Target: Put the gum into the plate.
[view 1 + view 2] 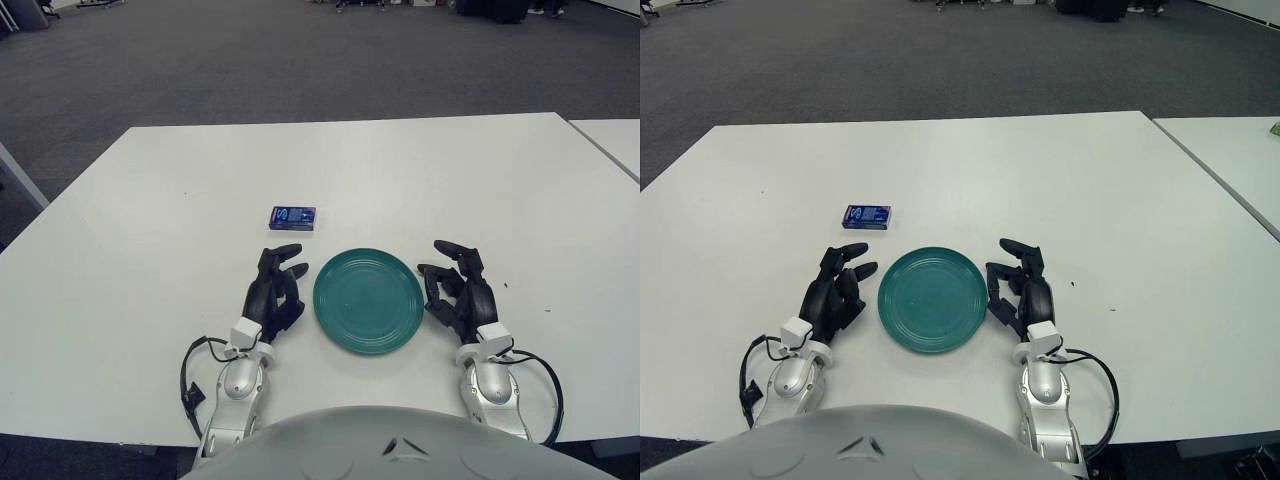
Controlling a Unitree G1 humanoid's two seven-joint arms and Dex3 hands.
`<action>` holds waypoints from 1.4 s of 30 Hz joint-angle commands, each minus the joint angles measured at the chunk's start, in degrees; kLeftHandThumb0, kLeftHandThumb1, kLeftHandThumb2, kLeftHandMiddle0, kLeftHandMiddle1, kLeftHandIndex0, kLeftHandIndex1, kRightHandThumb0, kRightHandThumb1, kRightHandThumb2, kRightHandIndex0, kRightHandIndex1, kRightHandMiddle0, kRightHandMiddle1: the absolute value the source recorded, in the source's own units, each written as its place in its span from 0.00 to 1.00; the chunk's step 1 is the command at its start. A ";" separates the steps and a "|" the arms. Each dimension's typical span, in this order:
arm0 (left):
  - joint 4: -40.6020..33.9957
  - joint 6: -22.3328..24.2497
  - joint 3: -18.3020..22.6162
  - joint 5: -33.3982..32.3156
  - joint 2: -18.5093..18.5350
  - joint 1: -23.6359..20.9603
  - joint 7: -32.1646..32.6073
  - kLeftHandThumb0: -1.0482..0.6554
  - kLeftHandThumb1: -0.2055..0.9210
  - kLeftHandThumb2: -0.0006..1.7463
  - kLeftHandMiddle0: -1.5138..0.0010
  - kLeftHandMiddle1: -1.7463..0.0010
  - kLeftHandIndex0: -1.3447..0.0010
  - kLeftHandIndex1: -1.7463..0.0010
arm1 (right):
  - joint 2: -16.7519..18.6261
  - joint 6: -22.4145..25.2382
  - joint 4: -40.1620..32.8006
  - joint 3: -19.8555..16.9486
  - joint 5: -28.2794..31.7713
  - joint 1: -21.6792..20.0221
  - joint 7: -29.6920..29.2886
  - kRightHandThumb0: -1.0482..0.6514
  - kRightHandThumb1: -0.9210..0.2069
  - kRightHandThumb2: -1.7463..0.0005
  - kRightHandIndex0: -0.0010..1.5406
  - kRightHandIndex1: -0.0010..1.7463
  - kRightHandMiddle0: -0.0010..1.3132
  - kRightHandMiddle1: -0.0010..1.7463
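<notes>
A small blue gum pack (292,217) lies flat on the white table (150,200), just beyond and left of a round teal plate (368,299). The plate holds nothing. My left hand (275,289) shows just left of the plate, fingers relaxed and holding nothing, with the gum a short way ahead of its fingertips. My right hand (455,285) shows just right of the plate, fingers relaxed and holding nothing.
A second white table (610,140) stands to the right across a narrow gap. Grey carpet lies beyond the far table edge. Black cables (190,385) loop beside both wrists near the front edge.
</notes>
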 commanded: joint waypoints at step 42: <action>42.29 -14.86 -17.09 41.96 28.38 -54.20 -0.81 0.03 1.00 0.14 0.90 0.88 1.00 0.49 | 0.04 0.69 7.30 0.36 -1.31 1.73 -1.65 0.35 0.12 0.56 0.32 0.43 0.03 0.63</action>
